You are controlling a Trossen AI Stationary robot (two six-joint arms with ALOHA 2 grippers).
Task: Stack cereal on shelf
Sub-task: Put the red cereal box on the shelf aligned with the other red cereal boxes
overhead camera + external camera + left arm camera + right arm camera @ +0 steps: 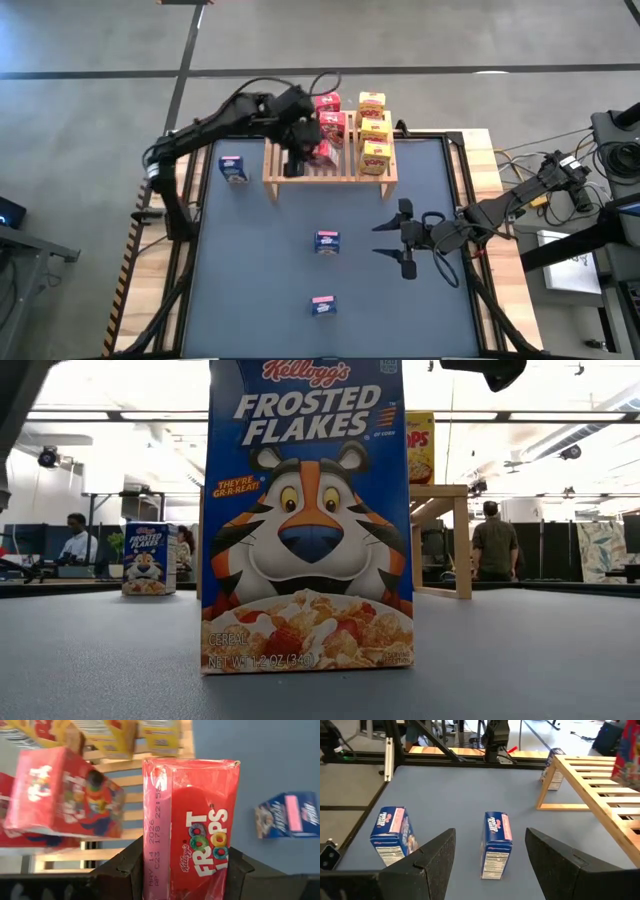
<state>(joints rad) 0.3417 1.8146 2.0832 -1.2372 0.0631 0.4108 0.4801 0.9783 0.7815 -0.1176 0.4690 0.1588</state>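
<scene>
The left gripper (300, 150) clamps a red cereal box (192, 827) over the shelf (345, 170); the right gripper (400, 238) waits open, right of the blue boxes (327, 241).

The big blue box (308, 520) says "Kellogg's Frosted Flakes" and "They're Gr-r-reat!". The red box (192, 827) says "Froot Loops".

Counted: three yellow cereal boxes (374, 128) on one wooden shelf (330, 175); three red boxes (329, 123); three blue boxes (327, 241) on the tabletop (260, 270). Two grippers present.
</scene>
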